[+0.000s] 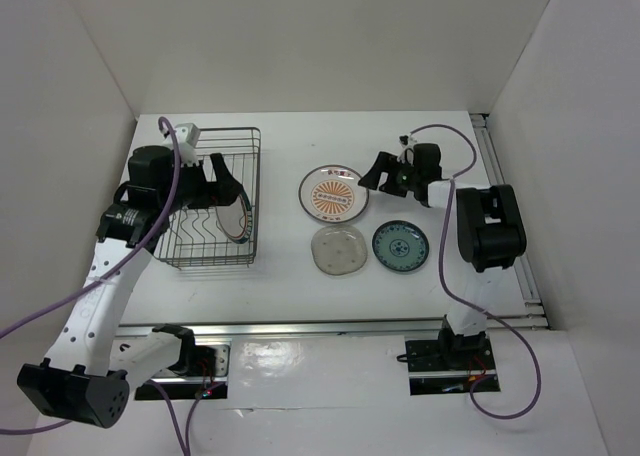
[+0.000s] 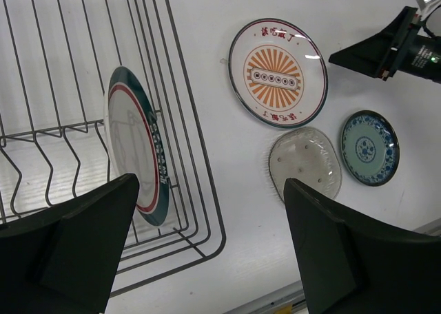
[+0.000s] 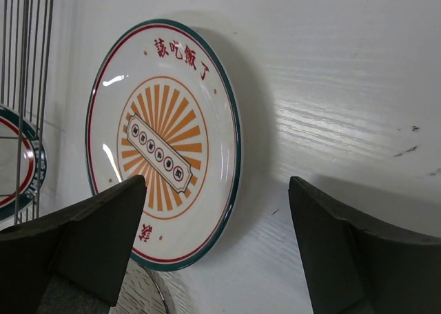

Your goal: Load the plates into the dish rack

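Rack (image 1: 228,130) sits on the left of the table (image 1: 300,136), with the upright plate (image 2: 131,142) on edge inside it, by its right wall. Right of the rack, three lie flat: sunburst plate (image 1: 333,193) at the back, clear plate (image 1: 338,249) just in front, patterned plate (image 1: 401,245) beside it on the right. Left gripper (image 2: 212,190) is over the rack, right gripper (image 1: 368,179) at the sunburst plate's right edge.

The left arm (image 1: 95,311) has a long white link between bulky black joint housings, and a small white box (image 1: 189,134) sits near its wrist. The right arm (image 1: 490,226) is mostly black, blocky with rounded edges. A purple cable (image 1: 179,171) trails along each. The left gripper (image 2: 212,183) and right gripper (image 3: 217,182) have broad, matte black, wedge-shaped fingers (image 2: 76,252).
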Robot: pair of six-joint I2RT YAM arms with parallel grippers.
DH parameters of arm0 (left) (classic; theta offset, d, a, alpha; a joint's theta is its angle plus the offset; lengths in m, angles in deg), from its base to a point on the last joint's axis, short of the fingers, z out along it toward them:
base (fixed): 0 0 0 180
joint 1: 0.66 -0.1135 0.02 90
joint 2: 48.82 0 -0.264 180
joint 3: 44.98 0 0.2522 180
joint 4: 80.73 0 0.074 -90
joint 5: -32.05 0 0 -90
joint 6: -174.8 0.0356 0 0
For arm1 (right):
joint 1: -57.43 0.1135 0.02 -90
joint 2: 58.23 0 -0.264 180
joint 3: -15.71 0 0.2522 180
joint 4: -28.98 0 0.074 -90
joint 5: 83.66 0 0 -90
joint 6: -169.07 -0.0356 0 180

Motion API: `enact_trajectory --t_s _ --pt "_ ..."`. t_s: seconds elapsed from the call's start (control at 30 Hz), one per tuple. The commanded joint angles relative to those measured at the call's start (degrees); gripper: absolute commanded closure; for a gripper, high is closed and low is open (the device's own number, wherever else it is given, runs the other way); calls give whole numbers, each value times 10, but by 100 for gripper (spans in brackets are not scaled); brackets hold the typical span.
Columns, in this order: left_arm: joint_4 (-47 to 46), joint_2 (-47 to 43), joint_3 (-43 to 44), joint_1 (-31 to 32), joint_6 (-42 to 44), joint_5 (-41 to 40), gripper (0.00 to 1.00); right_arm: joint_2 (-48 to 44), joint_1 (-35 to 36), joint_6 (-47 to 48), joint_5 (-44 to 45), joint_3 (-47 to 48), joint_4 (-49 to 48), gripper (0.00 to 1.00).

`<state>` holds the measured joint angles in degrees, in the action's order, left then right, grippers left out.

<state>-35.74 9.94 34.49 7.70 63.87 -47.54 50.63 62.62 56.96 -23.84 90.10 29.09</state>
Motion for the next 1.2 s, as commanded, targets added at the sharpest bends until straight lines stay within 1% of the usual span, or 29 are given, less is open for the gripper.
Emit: enact_trajectory --t_s 0.0,0.13,0.2,0.33,0.43,0.47,0.57,0.6,0.63,0.7,0.73,0.83,0.9,0.93,0.97,1.03,1.1,1.13,1.17 --pt "-30 -9 0 -10 12 26 0 40 -4 14 -58 38 -24 10" --pt "-35 -4 0 -10 12 43 0 82 -4 8 -86 56 -24 13" --pt "-35 -4 0 -10 12 51 0 93 -4 8 -93 67 -18 16" --pt "-35 -4 0 -10 12 51 0 107 8 8 -110 67 -24 28" --pt "-35 -4 0 -10 12 51 0 120 14 8 -104 72 -24 32" --pt "-35 -4 0 -10 12 51 0 120 14 8 -103 72 -24 32" --pt "-35 -4 0 -10 12 51 0 125 14 8 -103 67 -24 40" --pt "-35 -4 0 -10 12 57 0 125 14 8 -103 67 -24 46" --pt "-35 -9 0 -10 12 57 0 125 14 8 -103 67 -24 49" --pt "-35 -9 0 -10 12 57 0 130 14 2 -103 61 -24 49" --pt "-35 -9 0 -10 12 57 0 130 14 2 -103 61 -24 57" --pt "-35 -9 0 -10 12 57 0 137 14 -4 -103 61 -30 71" --pt "-35 -4 0 -10 12 57 0 142 14 -11 -103 61 -30 89" --pt "-35 -4 0 -10 12 57 0 142 14 -11 -103 61 -30 93" --pt "-35 -4 0 -10 12 57 0 142 14 -24 -103 66 -30 100" --pt "-35 1 0 -10 12 57 0 142 9 -42 -109 66 -45 100" --pt "-35 1 0 -10 12 57 0 136 3 -74 -109 54 -91 100" --pt "-35 1 0 -10 12 57 0 136 3 -115 -109 43 -112 100" --pt "-35 1 0 -10 12 62 0 126 -2 -136 -109 37 -132 100"
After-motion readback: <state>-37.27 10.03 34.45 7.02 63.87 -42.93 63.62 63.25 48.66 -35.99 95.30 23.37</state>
